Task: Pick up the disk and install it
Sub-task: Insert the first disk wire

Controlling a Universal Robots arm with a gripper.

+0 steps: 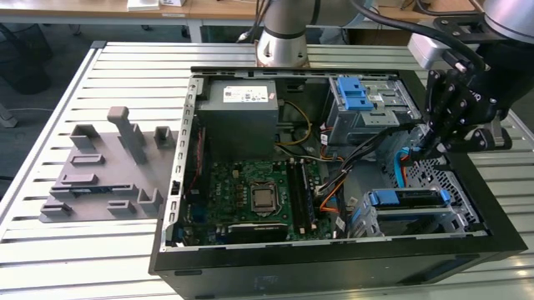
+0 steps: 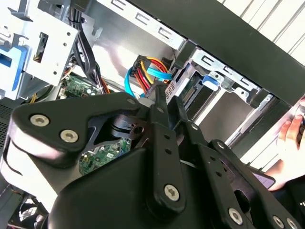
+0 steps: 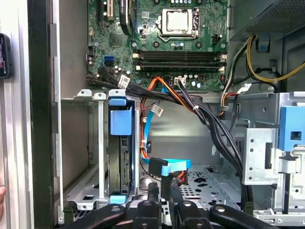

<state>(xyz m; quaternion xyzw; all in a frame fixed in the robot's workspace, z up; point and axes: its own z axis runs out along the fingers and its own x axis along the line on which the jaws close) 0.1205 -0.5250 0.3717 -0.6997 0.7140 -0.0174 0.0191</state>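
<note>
The disk [image 1: 406, 199] sits in the drive cage [image 1: 454, 219] at the near right corner of the open computer case, and its blue carrier frame shows along the top. In the first wrist view the disk [image 3: 119, 157] stands edge-on in the cage slot, with the blue carrier handle above it. My gripper [image 1: 427, 150] hangs above the case's right side, up and away from the disk. Both wrist views show the gripper [image 3: 162, 190] [image 2: 167, 99] with its fingers close together and nothing between them. It is over the blue data cable connector [image 3: 171, 167].
The case holds a motherboard [image 1: 259, 194], a grey power-supply box [image 1: 242, 103], a cage with blue latches [image 1: 359, 94], and cable bundles [image 3: 209, 119] near the drive cage. A grey fixture plate [image 1: 100, 181] lies on the table at the exterior view's left. A person's hand [image 2: 290, 133] is beside the case.
</note>
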